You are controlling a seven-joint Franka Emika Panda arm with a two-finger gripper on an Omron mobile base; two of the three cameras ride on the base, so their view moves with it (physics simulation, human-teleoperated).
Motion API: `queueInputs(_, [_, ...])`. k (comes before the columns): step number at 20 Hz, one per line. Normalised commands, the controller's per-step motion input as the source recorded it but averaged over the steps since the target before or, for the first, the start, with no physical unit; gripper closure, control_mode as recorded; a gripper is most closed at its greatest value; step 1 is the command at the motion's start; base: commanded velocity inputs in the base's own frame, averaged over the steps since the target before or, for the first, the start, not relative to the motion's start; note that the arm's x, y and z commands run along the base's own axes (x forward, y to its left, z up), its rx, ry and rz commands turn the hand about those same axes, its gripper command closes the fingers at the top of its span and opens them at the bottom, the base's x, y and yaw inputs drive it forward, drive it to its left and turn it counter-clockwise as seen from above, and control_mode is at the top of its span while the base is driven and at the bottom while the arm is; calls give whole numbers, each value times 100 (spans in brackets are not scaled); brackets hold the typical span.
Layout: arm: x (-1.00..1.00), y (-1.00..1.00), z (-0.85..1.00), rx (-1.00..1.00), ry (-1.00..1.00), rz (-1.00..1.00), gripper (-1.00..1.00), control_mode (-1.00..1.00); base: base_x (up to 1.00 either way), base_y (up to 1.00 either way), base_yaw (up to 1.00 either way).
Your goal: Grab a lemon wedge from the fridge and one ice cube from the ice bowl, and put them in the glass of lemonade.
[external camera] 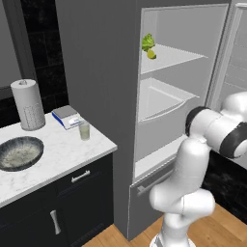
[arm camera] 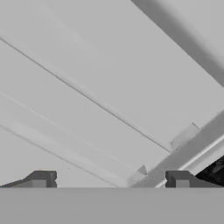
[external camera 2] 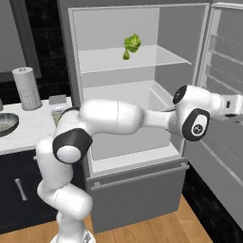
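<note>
A: The fridge (external camera 2: 137, 95) stands open, door swung out toward three o'clock. The lemon wedge (external camera 2: 126, 55) sits on the upper shelf (external camera 2: 156, 57), touching the leafy green (external camera 2: 133, 43) at its twelve o'clock.

B: And the arm?

A: It stretches toward three o'clock, up against the inside of the door. The end effector (arm camera: 111, 179) has its fingers spread wide with nothing between them, facing plain white door panel.

B: So what could go wrong?

A: I'd judge it must swing back toward eleven o'clock and rise to that shelf. The wedge is tiny and pressed against the vegetable, so the fingers could pinch a leaf instead, or nudge the wedge deeper. The elbow could also clip the door or shelf edge.

B: And the bench (external camera: 58, 154)?

A: The ice bowl (external camera: 19, 152) holds something whitish; I can't make out single cubes. The glass of lemonade (external camera: 84, 130) stands at its two o'clock, holding pale liquid, beside a small scale (external camera: 67, 116). A paper towel roll (external camera: 28, 104) stands behind.
</note>
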Motion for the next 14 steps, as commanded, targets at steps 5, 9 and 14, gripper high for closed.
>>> queueInputs(5, [-6, 72, 32, 0, 0, 2, -100, -100, 0, 0, 0])
queueInputs(9, [0, 96, 28, 2, -1, 0, -100, -100, 0, 0, 0])
queueInputs(14, [3, 100, 2, 11, -9, -1, -100, -100, 0, 0, 0])
